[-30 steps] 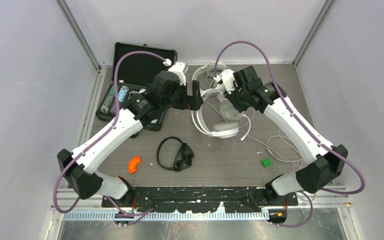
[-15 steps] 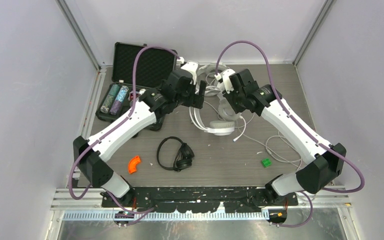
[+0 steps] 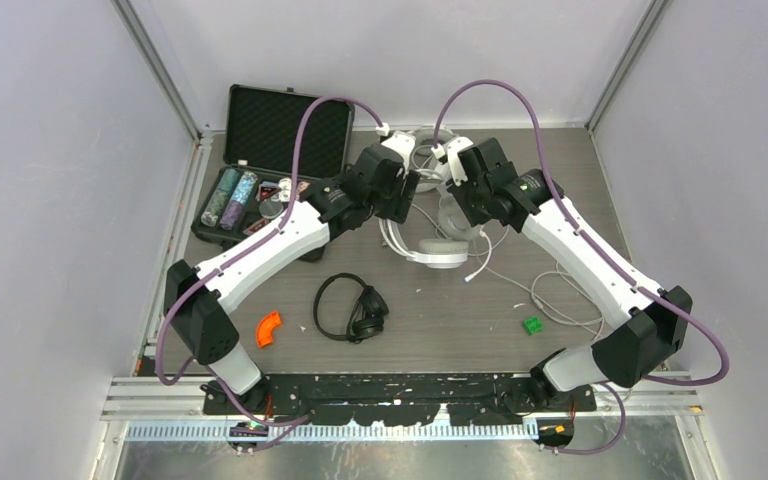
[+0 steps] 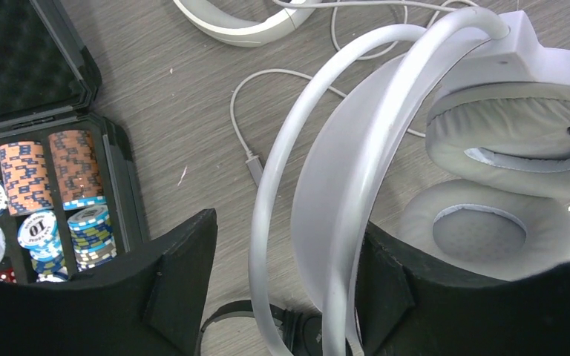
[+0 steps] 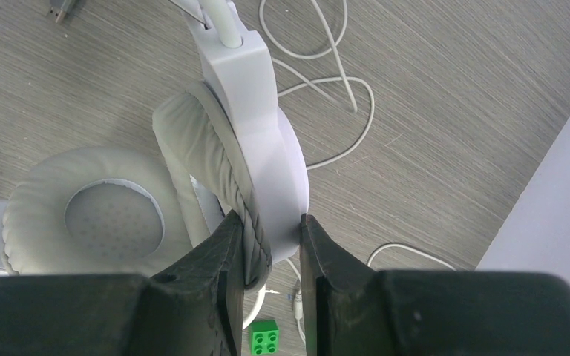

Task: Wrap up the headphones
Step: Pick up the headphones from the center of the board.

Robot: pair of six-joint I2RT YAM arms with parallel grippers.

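One white padded headset (image 3: 438, 252) is tilted up at mid-table. My right gripper (image 3: 457, 200) is shut on its upper ear cup (image 5: 246, 141); the lower cup (image 5: 95, 215) rests beside it. My left gripper (image 3: 406, 190) is open, and its jaws straddle this headset's white headband (image 4: 356, 170) and are closing; its midpoint shows in the left wrist view (image 4: 282, 293). My right gripper also shows in its own wrist view (image 5: 267, 248). A second white headset (image 3: 422, 142) lies at the back. The slim black headphones (image 3: 352, 310) lie near the front. Pale cords (image 3: 550, 290) trail to the right.
An open black case (image 3: 260, 150) with poker chips (image 4: 52, 185) stands at the back left. An orange curved piece (image 3: 269, 328) lies front left. A green brick (image 3: 532, 325) lies front right. A cord plug (image 4: 254, 167) lies on the table by the headband.
My left arm has moved down and slightly right, bringing its open jaws around the white headband. The right gripper kept its hold; the headset shifted slightly.
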